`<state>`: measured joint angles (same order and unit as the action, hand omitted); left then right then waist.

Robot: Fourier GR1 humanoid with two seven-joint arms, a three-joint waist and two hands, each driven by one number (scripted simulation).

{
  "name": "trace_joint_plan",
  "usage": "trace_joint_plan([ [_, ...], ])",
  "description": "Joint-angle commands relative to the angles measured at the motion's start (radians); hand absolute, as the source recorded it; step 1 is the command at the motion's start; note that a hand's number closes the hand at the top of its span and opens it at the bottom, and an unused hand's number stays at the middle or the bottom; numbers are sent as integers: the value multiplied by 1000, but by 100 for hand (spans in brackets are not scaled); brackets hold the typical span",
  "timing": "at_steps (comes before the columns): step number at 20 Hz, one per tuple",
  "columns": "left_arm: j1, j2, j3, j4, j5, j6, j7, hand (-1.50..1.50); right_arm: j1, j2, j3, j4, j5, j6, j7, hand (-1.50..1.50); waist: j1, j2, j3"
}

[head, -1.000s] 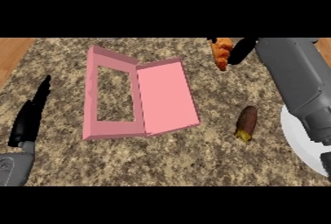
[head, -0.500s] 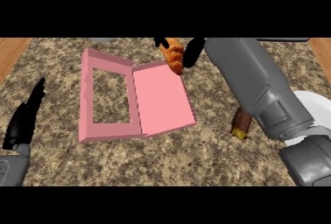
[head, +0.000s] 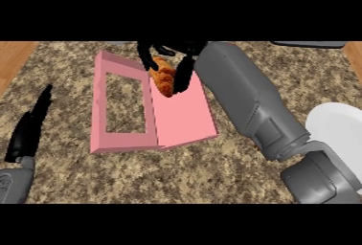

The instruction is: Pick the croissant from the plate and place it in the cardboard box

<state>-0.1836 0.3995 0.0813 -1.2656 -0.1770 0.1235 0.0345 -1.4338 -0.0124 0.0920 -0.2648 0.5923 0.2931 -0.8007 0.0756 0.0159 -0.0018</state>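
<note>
**Croissant over the box, ready to set down**

Your right hand (head: 176, 62) has its fingers curled round the golden-brown croissant (head: 164, 79), above the pink cardboard box (head: 180, 115). Next, lower it and let go inside. The forearm reaches across from the white plate (head: 338, 127). Your left hand (head: 28, 131) rests open on the speckled surface (head: 212, 172).

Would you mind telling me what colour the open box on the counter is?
The box is pink, inside and out, as the head view shows.
</note>
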Motion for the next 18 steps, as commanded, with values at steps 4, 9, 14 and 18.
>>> trace_joint_plan([
  [4,-26,-28,-34,-6,-18,-11,13,0,72,12,142,1,-73,-112,95,150,37,2,0],
  [9,-58,-39,-41,14,-34,1,8,0,76,12,180,25,-153,7,213,-150,71,8,-1],
  [14,-73,-35,-36,52,-41,-2,-21,0,110,12,219,-30,-239,10,185,-150,73,15,-1],
  [18,-113,-44,-46,24,-46,-5,51,0,140,12,217,-92,-348,-19,159,-150,65,8,1],
])
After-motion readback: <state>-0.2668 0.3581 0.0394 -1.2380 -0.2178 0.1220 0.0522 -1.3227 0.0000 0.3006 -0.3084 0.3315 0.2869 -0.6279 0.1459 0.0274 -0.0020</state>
